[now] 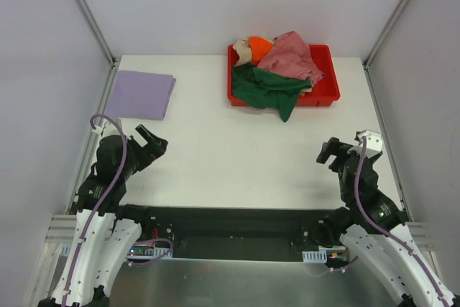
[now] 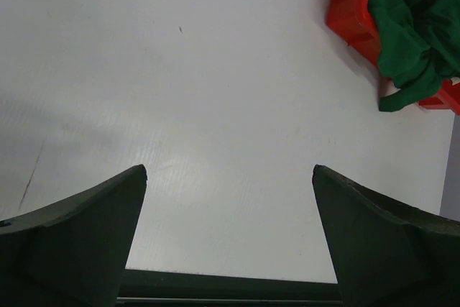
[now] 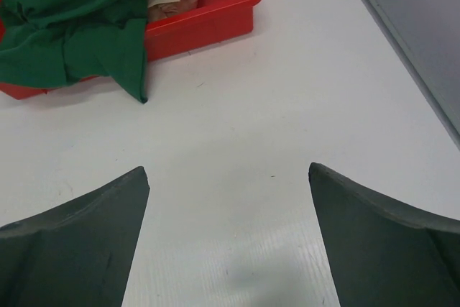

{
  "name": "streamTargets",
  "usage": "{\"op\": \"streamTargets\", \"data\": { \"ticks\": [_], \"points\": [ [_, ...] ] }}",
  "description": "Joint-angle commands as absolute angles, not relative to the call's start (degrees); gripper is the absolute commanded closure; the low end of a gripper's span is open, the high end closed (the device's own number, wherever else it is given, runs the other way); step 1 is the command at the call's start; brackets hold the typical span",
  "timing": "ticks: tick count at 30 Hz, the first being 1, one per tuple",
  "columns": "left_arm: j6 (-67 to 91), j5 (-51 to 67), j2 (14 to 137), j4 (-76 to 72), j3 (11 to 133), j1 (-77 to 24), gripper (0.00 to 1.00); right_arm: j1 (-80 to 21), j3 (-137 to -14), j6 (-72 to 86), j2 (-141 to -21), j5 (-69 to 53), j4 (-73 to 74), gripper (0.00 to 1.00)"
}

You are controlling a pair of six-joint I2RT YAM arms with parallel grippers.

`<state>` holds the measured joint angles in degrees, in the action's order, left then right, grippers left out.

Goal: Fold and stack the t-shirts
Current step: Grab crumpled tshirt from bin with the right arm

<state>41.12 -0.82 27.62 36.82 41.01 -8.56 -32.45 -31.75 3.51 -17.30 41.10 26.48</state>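
While the left gripper (image 1: 154, 141) and right gripper (image 1: 331, 152) hover over the tabletop (image 1: 237, 156), jaws spread wide and empty, the dark green shirt (image 1: 269, 90) lies ahead and left of the right jaws, the nearer pair. It is crumpled along the glossy red tray's (image 1: 327, 95) front wall, a limp tail spilling over. A lavender shirt (image 1: 141, 94), folded flat, sits ahead of the left jaws.

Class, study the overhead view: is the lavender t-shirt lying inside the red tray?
No, the lavender t-shirt lies folded flat on the table at the far left, well apart from the red tray.
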Motion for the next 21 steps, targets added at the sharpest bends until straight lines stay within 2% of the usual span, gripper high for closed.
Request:
{"op": "streamTargets", "data": {
  "ticks": [1, 9, 13, 18, 21],
  "points": [
    [41.4, -2.2, 27.7, 38.0, 41.9, -8.3, 0.01, -32.3, -34.0, 0.7, -18.4, 34.4, 24.7, 0.04],
    [42.9, -3.5, 30.8, 37.9, 41.6, -8.3, 0.01, -32.3, -33.6, -3.1, -25.6, 17.6, 18.2, 0.04],
    [42.9, -0.4, 29.6, 36.0, 39.6, -8.3, 0.01, -32.3, -36.3, -2.6, -33.2, 16.1, 16.7, 0.04],
    [42.0, 5.7, 27.5, 28.8, 35.3, -8.3, 0.01, -32.4, -48.2, 2.9, -48.6, 17.8, 22.2, 0.04],
    [41.8, 6.8, 27.5, 27.6, 34.4, -8.3, 0.01, -32.6, -53.3, 2.9, -58.3, 18.3, 19.5, 0.04]
  ]
}}
